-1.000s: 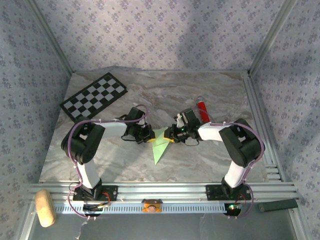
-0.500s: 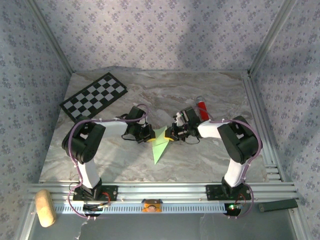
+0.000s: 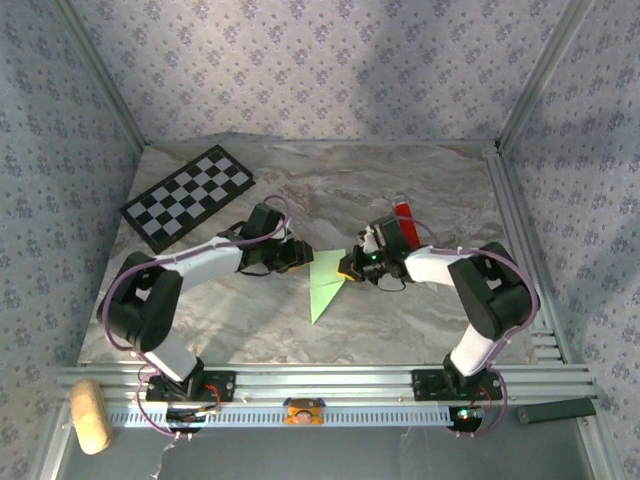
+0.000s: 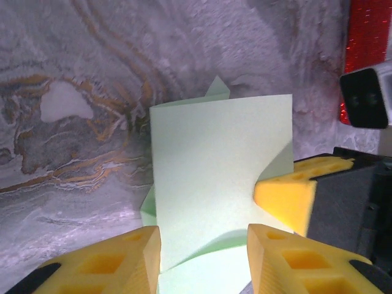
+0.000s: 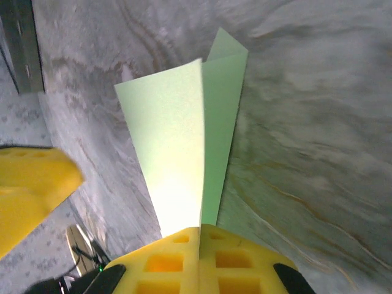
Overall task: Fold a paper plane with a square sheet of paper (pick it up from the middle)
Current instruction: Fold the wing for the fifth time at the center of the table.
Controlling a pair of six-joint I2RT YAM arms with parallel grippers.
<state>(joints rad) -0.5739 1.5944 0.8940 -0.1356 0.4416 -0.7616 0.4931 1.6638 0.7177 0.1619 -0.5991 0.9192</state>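
Your left arm has stretched farther out over the marble table (image 3: 430, 310), and the paper plane (image 3: 324, 284) has shifted slightly right. The light green plane sits mid-table with its point toward the arm bases and one flap raised. Your right gripper (image 5: 200, 236) is pinched tight on its folded edge. Your left gripper (image 4: 204, 263) has its fingers apart, with the flap between them. A red tube (image 3: 404, 213) lies just behind the right gripper, and a checkerboard (image 3: 188, 196) sits far left.

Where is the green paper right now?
Top view: the folded green paper sits mid-table between both grippers, the right gripper shut on its right edge, the left gripper open at its left.
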